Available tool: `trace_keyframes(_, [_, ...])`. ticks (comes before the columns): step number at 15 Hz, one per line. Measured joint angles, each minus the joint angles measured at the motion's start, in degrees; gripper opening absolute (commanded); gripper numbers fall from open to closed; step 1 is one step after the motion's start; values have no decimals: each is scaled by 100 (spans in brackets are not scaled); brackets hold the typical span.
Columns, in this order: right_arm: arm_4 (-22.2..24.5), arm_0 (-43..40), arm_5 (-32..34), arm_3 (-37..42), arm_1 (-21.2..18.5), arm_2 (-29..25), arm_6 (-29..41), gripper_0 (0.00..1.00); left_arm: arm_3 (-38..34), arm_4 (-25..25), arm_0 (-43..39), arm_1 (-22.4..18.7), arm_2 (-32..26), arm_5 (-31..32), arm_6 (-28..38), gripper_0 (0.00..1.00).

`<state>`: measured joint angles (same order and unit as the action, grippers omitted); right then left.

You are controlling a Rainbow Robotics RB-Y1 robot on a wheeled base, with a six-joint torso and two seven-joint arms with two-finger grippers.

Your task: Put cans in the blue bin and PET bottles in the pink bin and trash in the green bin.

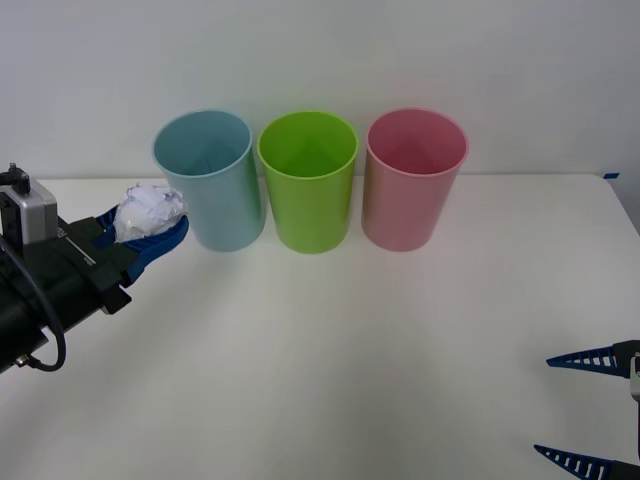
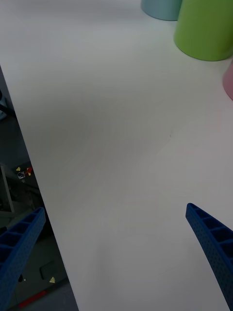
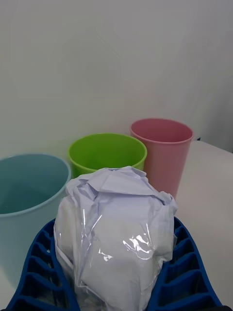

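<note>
Right gripper [image 1: 590, 410]: lower right corner of the front view, nearest the camera; its blue ribbed fingers [image 2: 212, 241] are spread wide apart with nothing between them, hanging over bare tabletop.
Tabletop [image 1: 340, 360]: white, bare across the middle and lower part of the front view; no object lies between the right gripper and the bins.
Left gripper [image 1: 150, 233]: left edge of the front view, at mid height, on a black arm; its blue fingers [image 3: 41, 265] are closed round the trash from both sides.
Trash [image 1: 148, 210]: a white crumpled wad held off the tabletop between the left fingers, just left of the blue bin's wall and a little below its rim; whether it touches the bin cannot be told.
Blue bin [image 1: 210, 180]: upright, leftmost of the row in the upper middle of the front view; it stands between the trash and the green bin.
Green bin [image 1: 310, 180]: upright, centre of the row, close beside the blue bin.
Pink bin [image 1: 412, 180]: upright, rightmost, just beside the green one.
Wall [image 1: 320, 50]: plain white, behind the bins.
</note>
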<state>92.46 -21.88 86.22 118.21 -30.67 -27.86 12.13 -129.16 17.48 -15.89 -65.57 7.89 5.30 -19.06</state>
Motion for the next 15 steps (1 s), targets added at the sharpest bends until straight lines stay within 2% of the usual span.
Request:
trace_keyframes(4, [0,0,0,0,0,0,0,100,-33,-166,448,-226,107,-265,172,0])
trace_keyframes(6, [0,0,0,0,0,0,0,100,-39,-256,858,-394,375,-667,246,0])
trace_keyframes(11, [0,0,0,0,0,0,0,100,-3,-1107,2461,-907,1632,-1860,267,0])
trace_keyframes(15, [0,0,0,0,0,0,0,100,560,-1692,4027,-792,2778,-2128,225,0])
